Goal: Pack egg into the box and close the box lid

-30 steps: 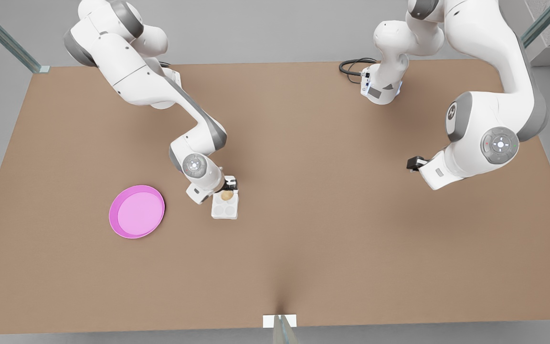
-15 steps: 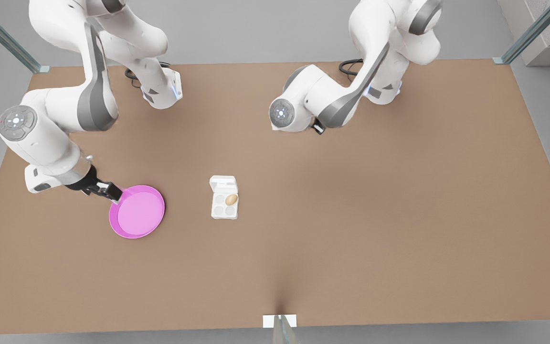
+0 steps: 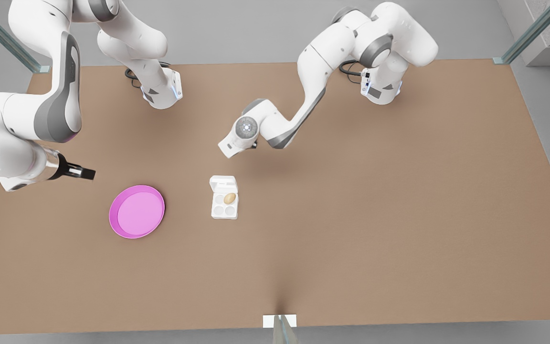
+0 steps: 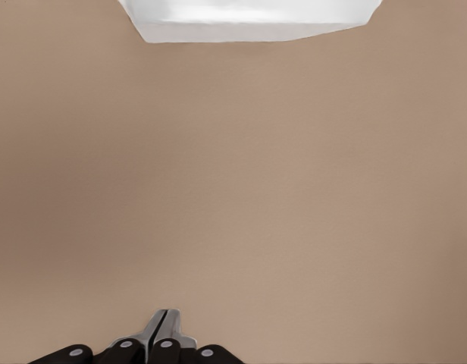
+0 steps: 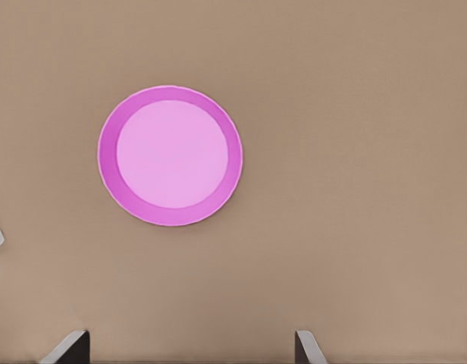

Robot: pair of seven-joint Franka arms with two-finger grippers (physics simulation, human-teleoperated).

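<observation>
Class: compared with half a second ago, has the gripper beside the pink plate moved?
Yes. The right gripper touched the plate rim then; now it has pulled back toward the front view's upper left, clear of the plate.

Bare worktop (image 3: 351, 229) is lying open on all sides of the box (image 3: 224, 204). The pink plate (image 3: 136, 211) is sitting apart toward the front view's left edge, blocking nothing above the box.

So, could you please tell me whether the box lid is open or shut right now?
Open: the box lid lies folded back, leaving the egg and the box cavities exposed.
</observation>
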